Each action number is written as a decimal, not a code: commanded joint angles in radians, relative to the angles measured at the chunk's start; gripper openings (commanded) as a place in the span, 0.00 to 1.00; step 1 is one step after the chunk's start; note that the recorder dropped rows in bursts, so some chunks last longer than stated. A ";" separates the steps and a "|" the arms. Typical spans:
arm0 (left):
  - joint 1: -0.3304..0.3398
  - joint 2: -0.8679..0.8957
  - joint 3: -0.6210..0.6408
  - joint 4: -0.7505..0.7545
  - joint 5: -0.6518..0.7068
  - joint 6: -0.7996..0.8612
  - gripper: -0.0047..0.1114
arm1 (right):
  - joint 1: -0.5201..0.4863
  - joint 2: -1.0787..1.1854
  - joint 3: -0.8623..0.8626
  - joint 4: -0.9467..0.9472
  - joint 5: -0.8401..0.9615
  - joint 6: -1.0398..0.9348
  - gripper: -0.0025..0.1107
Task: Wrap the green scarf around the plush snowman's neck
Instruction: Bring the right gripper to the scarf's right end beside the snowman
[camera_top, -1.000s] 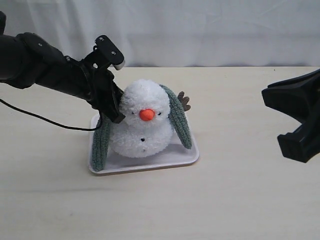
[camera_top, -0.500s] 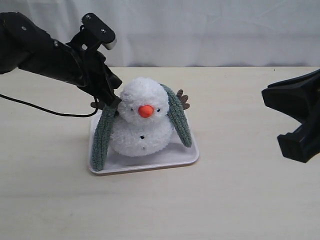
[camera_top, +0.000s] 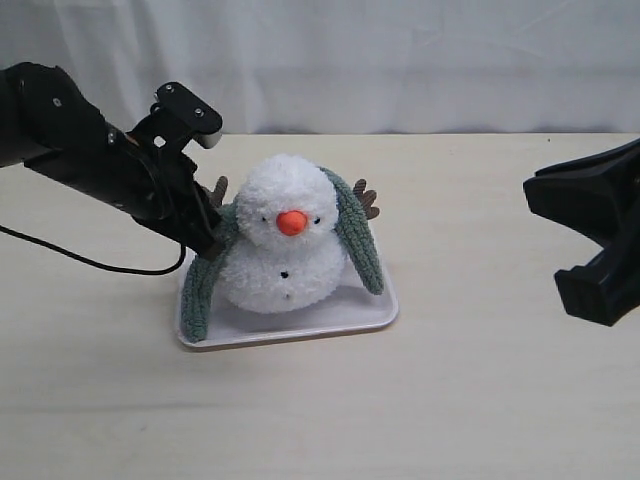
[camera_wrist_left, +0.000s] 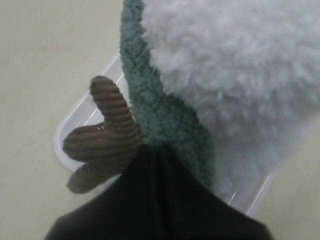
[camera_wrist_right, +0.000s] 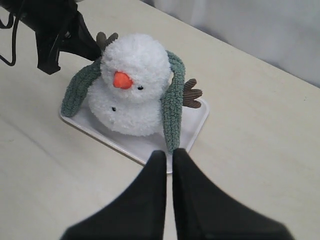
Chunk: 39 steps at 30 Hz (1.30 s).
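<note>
Although the pale table (camera_top: 480, 400) stretched well beyond the snowman (camera_top: 285, 250) on every side, the tray and the left arm gathered close to that toy. The black left arm (camera_top: 80, 150) reached in toward the snowman. The left gripper (camera_top: 207, 243) pressed in at the snowman's neck crease, its jaws shut on nothing against the scarf (camera_top: 362, 240). The right gripper (camera_wrist_right: 169, 151) hung well apart from the snowman, on the side opposite the left arm, its fingers together with only a thin slit between them and nothing held.

A white tray (camera_top: 385, 312) lay under the snowman, which sat upright on it. The scarf ran behind the snowman's head and hung down both flanks. One strand dropped past the left gripper to the tray beside the snowman's body. The other slanted down the opposite flank, its rounded end reaching the tray.

One brown twig arm (camera_top: 219, 189) stuck up just beside the strand by the left gripper, close against the gripper's tip. The other twig arm (camera_top: 369, 201) peeked out behind the other strand. The orange nose (camera_top: 291, 222) pointed forward from the snowman's face.
</note>
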 joint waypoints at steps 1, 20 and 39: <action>0.001 0.003 0.011 -0.048 -0.020 -0.014 0.04 | -0.001 -0.004 0.004 0.008 0.005 0.003 0.06; 0.001 -0.115 0.011 -0.137 -0.015 0.058 0.04 | -0.003 0.069 0.041 -0.022 -0.027 0.049 0.35; 0.001 -0.209 0.122 -0.123 -0.002 0.025 0.04 | -0.384 0.631 -0.060 0.958 -0.085 -0.979 0.46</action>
